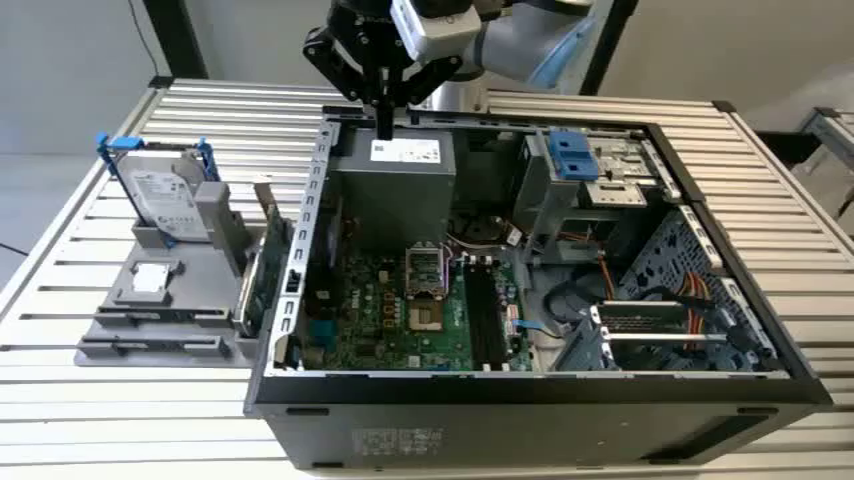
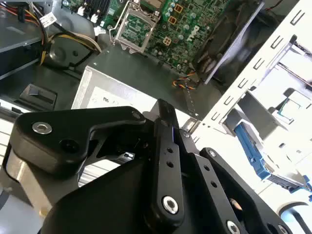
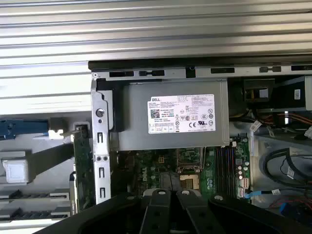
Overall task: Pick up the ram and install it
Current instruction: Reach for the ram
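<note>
Progress is still at the start, judging by how things lie. The pick-up is not done and neither is the install. The ram (image 1: 384,126) is still on the grey parts rack (image 1: 160,322), and the empty gripper hangs in the air over the open computer case (image 1: 318,200), at about 10 to 11 o'clock of the case in the exterior view. The gripper is directly above the silver power supply (image 1: 400,165). The black memory slots (image 1: 482,318) sit at about 3 o'clock from the CPU socket (image 1: 424,272) on the green motherboard (image 1: 380,315). They look empty, and the stick is well apart from them, so seating it remains undone.

The gripper (image 1: 384,100) points straight down with its 2 fingers (image 2: 165,161) drawn in until almost no gap is left. They hold nothing. Nothing sticks out past the fingertips. In the first wrist view the 2 black fingertips (image 3: 161,196) stand nearly together over the motherboard.

On the rack, at 9 o'clock of the case, the hard drive (image 1: 167,200) in its blue frame and the green expansion card (image 1: 274,255) stand upright, untouched.
</note>
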Available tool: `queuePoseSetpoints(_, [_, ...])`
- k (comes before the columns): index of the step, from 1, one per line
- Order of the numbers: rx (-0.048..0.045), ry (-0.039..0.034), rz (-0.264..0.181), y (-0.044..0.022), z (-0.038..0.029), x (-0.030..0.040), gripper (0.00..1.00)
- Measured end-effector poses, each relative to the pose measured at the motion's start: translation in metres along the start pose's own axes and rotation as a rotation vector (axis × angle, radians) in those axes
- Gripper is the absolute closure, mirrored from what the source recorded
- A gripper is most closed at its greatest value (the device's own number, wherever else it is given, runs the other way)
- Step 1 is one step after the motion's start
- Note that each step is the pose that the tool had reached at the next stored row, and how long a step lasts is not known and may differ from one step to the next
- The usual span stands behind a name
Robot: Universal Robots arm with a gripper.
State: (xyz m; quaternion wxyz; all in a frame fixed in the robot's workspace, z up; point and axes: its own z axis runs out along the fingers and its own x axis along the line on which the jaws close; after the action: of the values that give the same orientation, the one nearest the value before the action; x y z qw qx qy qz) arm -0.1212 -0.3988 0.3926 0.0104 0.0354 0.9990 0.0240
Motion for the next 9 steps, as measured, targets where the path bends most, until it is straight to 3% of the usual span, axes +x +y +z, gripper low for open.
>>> queuePoseSetpoints(9, [0.0002,0.0,0.0,0.0,0.0,0.0001,1.0])
